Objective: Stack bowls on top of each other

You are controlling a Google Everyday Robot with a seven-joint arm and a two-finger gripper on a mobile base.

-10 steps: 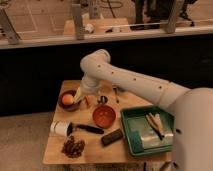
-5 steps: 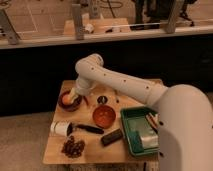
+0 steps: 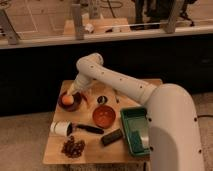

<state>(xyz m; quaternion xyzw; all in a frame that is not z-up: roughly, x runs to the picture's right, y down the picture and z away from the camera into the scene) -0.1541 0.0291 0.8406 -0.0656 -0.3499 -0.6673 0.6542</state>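
A dark brown-maroon bowl (image 3: pixel 61 104) sits at the left of the wooden table (image 3: pixel 95 152), with a round orange object (image 3: pixel 67 99) inside it. An orange-red bowl (image 3: pixel 103 116) with a darker inner mark sits near the table's middle, apart from the dark bowl. My gripper (image 3: pixel 75 93) hangs at the end of the white arm (image 3: pixel 115 80), right at the dark bowl's far right rim, close above the orange object. The two bowls stand side by side, not stacked.
A small metal cup (image 3: pixel 102 100) stands behind the orange-red bowl. A green rectangular tray (image 3: pixel 131 134) lies at the right. A white cylinder with a black handle (image 3: pixel 61 128), a dark block (image 3: pixel 112 137) and a dark cluster (image 3: pixel 73 147) lie near the front.
The arm has swung left, carrying the gripper lower and a little further over the dark bowl's rim. The bowls have not moved.
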